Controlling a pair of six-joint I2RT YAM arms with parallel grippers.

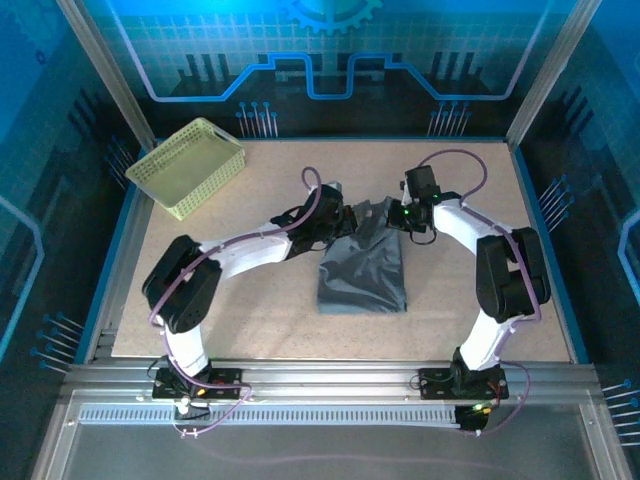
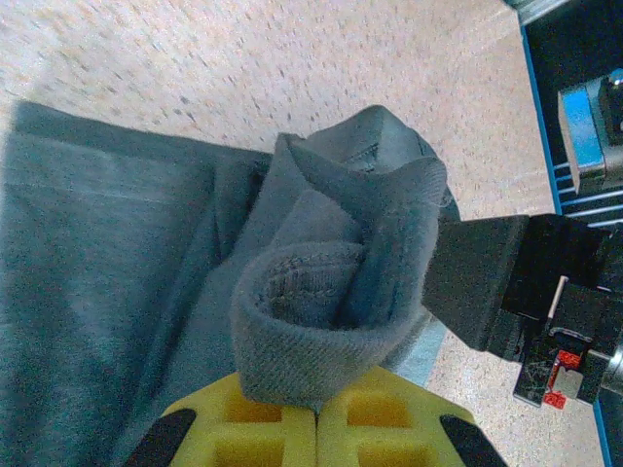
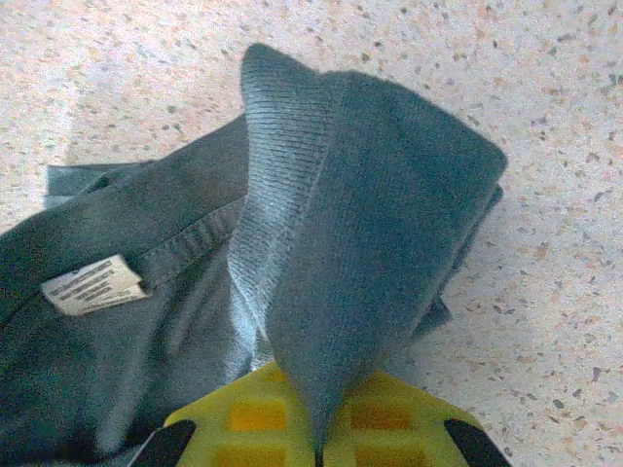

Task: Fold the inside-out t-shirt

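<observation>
The inside-out t-shirt (image 1: 362,272) lies folded into a narrow dark grey strip in the middle of the table, its far end lifted between both arms. My left gripper (image 1: 343,222) is shut on the far left edge of the t-shirt (image 2: 331,311), the ribbed fabric curling up out of the yellow jaws (image 2: 316,413). My right gripper (image 1: 403,217) is shut on the far right edge of the t-shirt (image 3: 370,253), which rises in a peak from its yellow jaws (image 3: 319,438). A white label (image 3: 94,284) shows on the cloth. The right gripper's black body (image 2: 526,282) shows in the left wrist view.
A pale yellow-green lattice basket (image 1: 187,166) stands at the table's far left corner. The speckled beige tabletop (image 1: 240,320) runs bare around the shirt, bounded by blue-edged metal rails (image 1: 320,375) along the near side.
</observation>
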